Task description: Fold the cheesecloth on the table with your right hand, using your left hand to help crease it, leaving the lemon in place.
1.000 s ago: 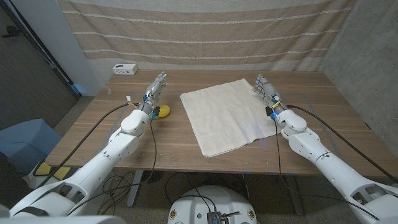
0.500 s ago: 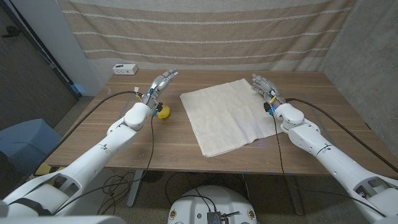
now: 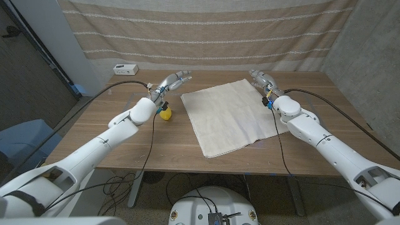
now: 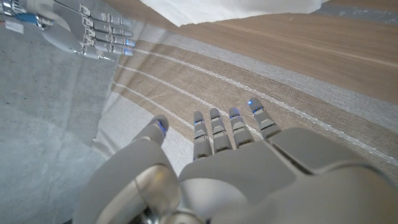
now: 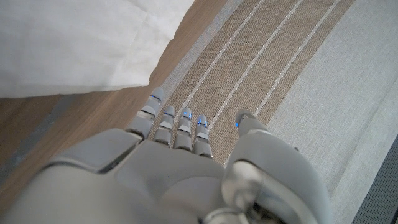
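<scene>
The cream cheesecloth (image 3: 230,116) lies spread out in the middle of the wooden table (image 3: 144,147). A yellow lemon (image 3: 165,114) sits just left of the cloth, beside my left forearm. My left hand (image 3: 174,80) hovers above the table near the cloth's far left corner, fingers stretched out, holding nothing. My right hand (image 3: 261,79) is at the cloth's far right corner, fingers straight and apart, empty. In the left wrist view my left hand (image 4: 211,162) points at the striped curtain, with the cloth's edge (image 4: 236,9) and my right hand (image 4: 81,28) beyond. In the right wrist view my right hand (image 5: 180,162) is beside the cloth's corner (image 5: 74,43).
A small white box (image 3: 125,69) stands at the table's far left corner. A striped curtain (image 3: 206,31) hangs right behind the table's far edge. Bare wood runs along the near edge and on the right side.
My left hand has swung right, from above the lemon toward the cloth's far left corner. My right hand has moved further along the cloth's right edge to its far corner.
</scene>
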`<state>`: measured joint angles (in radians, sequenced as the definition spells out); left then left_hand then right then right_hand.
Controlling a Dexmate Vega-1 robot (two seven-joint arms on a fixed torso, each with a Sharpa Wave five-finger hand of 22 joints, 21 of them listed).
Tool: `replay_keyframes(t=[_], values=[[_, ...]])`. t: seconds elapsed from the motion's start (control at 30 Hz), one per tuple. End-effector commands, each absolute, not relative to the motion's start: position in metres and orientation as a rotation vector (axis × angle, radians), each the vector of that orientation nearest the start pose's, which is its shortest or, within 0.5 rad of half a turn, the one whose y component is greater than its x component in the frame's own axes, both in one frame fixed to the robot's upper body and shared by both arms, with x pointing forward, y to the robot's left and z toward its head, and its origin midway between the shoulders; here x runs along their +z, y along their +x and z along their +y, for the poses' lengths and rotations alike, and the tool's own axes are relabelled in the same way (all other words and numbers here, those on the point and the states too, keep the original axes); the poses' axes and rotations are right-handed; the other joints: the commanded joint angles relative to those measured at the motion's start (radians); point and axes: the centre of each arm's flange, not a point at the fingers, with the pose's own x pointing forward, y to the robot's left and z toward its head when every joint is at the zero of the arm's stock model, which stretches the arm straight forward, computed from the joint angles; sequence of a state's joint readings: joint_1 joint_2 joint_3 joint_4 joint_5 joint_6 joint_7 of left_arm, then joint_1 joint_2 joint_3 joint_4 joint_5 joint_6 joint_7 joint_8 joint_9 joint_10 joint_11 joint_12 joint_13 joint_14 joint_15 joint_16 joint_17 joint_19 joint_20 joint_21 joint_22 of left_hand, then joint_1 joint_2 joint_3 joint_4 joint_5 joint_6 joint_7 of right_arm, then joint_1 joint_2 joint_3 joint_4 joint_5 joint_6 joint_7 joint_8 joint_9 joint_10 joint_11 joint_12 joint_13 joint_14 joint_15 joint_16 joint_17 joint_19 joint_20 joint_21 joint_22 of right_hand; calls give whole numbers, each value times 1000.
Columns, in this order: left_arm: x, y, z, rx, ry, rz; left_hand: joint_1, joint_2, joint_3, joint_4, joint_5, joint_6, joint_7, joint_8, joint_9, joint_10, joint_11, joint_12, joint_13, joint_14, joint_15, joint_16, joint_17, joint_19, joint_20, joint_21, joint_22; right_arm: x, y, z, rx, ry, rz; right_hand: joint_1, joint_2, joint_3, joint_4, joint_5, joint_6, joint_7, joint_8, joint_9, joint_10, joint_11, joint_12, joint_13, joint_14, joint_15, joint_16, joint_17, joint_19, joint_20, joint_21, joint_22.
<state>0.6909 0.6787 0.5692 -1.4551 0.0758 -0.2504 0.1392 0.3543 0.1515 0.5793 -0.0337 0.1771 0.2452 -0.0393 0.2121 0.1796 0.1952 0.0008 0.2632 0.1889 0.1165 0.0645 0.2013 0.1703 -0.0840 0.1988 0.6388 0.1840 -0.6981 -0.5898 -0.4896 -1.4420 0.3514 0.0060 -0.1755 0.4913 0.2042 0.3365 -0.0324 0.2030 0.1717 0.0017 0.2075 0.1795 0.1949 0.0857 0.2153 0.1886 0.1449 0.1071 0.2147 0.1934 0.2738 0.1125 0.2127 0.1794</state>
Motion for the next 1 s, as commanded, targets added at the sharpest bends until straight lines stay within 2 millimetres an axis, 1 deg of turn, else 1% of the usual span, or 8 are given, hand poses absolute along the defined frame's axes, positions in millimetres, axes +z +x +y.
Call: replay_keyframes(t=[0.03,0.13,0.23,0.53,0.6,0.7,0.77,1.0], values=[[38,617,207,-198,1039,-829,2,5,5,-3,1,14,1,5,1,10,-4,0,2,7,-1,4,3,2,5,-5,3,60,662,-251,26,-480,-556,16,-3,13,-3,2,9,-3,1,3,11,0,0,2,8,-3,6,2,11,1,4,2],[35,616,202,-216,1067,-829,2,4,6,-4,1,21,0,5,1,18,-4,2,2,11,-3,3,3,3,6,-6,3,66,664,-249,21,-508,-556,18,-4,15,-3,2,11,-4,1,3,11,-1,-1,2,9,-3,6,2,13,-1,5,2],[31,613,195,-240,1116,-826,0,4,7,-5,1,30,6,5,2,33,2,5,2,16,-5,3,4,4,4,-7,4,72,665,-246,3,-546,-552,20,-5,18,-4,1,14,-3,1,3,13,-1,-1,2,9,-4,6,3,14,-1,5,2],[25,609,182,-291,1184,-813,-4,2,12,-7,1,67,15,9,3,62,5,9,3,24,-12,0,4,7,3,-11,4,81,671,-241,-29,-630,-532,27,-9,26,-8,1,16,-5,-1,3,17,-5,-2,2,12,-7,7,3,17,0,5,2],[24,607,180,-296,1199,-815,-7,3,12,-6,0,75,17,9,3,68,5,9,3,36,-16,4,5,7,3,-12,4,83,673,-239,-26,-645,-523,33,-22,28,-16,-1,17,-4,-3,3,18,-6,-3,2,16,-6,6,0,19,2,6,1],[21,607,177,-312,1213,-809,-14,1,13,-3,-1,60,6,-4,3,74,7,5,4,74,-21,14,6,14,2,-13,4,83,676,-237,-49,-688,-511,41,-33,30,-27,-3,16,-7,-5,3,20,-8,-4,2,21,-8,5,-2,22,4,6,1],[19,607,175,-321,1227,-800,-16,0,13,-2,-1,59,4,-6,3,75,8,4,4,82,-24,16,7,15,3,-13,4,84,678,-235,-66,-701,-502,45,-41,30,-34,-5,17,-8,-6,4,23,-11,-4,2,24,-13,4,-4,27,4,7,1],[13,605,168,-336,1279,-782,-27,-4,10,2,-3,86,9,-1,3,90,2,5,4,90,-26,14,8,15,1,-17,4,85,686,-233,-114,-761,-469,40,-59,21,-40,-12,20,-11,-7,4,25,-17,-6,2,29,-22,3,-4,34,2,9,1]])
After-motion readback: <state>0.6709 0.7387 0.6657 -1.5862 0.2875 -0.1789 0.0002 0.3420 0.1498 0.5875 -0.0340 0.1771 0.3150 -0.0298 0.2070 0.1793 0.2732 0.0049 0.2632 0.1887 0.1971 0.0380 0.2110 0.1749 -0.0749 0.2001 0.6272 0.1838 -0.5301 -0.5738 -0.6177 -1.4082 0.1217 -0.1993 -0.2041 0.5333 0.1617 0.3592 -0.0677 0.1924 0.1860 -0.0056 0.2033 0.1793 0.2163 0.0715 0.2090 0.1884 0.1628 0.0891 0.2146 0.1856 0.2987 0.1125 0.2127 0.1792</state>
